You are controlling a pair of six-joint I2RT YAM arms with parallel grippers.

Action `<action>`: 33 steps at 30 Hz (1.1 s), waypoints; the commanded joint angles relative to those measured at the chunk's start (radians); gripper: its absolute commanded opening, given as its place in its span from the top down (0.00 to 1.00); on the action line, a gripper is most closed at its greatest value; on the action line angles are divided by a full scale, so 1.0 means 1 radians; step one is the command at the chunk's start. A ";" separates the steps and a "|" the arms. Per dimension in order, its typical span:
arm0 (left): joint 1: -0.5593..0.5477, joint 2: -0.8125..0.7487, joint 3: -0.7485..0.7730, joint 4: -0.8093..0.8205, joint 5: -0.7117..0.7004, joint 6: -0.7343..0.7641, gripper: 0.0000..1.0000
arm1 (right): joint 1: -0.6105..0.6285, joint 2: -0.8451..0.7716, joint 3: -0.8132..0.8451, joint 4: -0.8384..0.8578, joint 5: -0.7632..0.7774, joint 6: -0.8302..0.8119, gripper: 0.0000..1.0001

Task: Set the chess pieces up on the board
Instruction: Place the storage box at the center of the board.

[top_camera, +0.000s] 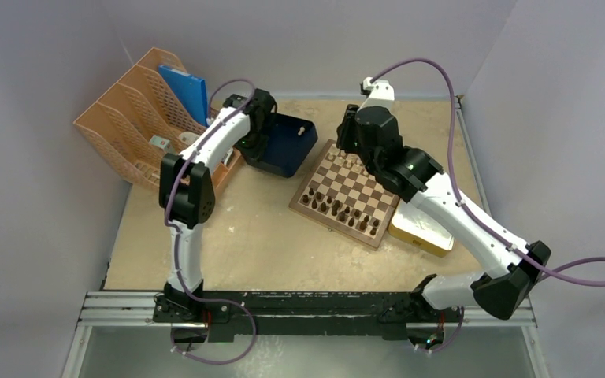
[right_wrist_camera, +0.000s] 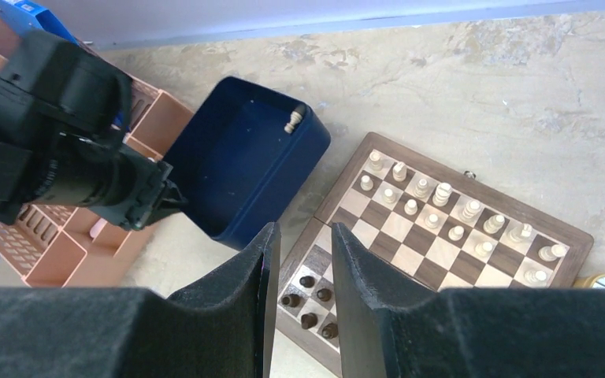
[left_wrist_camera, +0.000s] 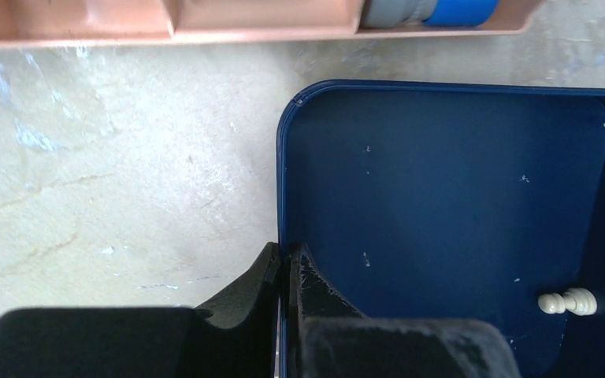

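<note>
left jaws fill the bottom of the left wrist view, pressed together on the rim of the blue tray (left_wrist_camera: pixel 441 197), one finger outside the wall and one inside. so the left arm (top_camera: pixel 205 146) is busy holding the tray.

right jaws are spread with a clear gap and nothing between them. they hover over the near-left corner of the board (right_wrist_camera: pixel 575 236), above the dark pieces (right_wrist_camera: pixel 307 299).

last loose cream piece (left_wrist_camera: pixel 567 302) is in the tray, on its side, where the floor meets the wall opposite the left jaws. its long axis runs left-right in the left wrist view, round head toward the jaws. from the right jaws it lies ahead and slightly left, past the board's corner.

left is nearer but occupied. i judge the right arm makes the pick, jaws turned across that axis.

the piece is small, pale and turned, likely to roll. the other cream pieces (right_wrist_camera: pixel 443 193) stand upright in the far two rows.
</note>
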 commanded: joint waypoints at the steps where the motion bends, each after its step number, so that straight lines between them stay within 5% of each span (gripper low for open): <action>1: -0.021 0.028 -0.025 0.006 -0.045 -0.151 1.00 | -0.003 -0.046 -0.004 0.032 0.035 -0.026 0.67; 14: -0.049 0.057 -0.118 0.090 -0.117 -0.140 1.00 | -0.004 -0.066 -0.015 0.036 0.034 -0.053 0.67; 33: -0.081 -0.035 -0.267 0.223 -0.014 -0.118 1.00 | -0.003 -0.051 -0.032 0.059 0.009 -0.043 0.66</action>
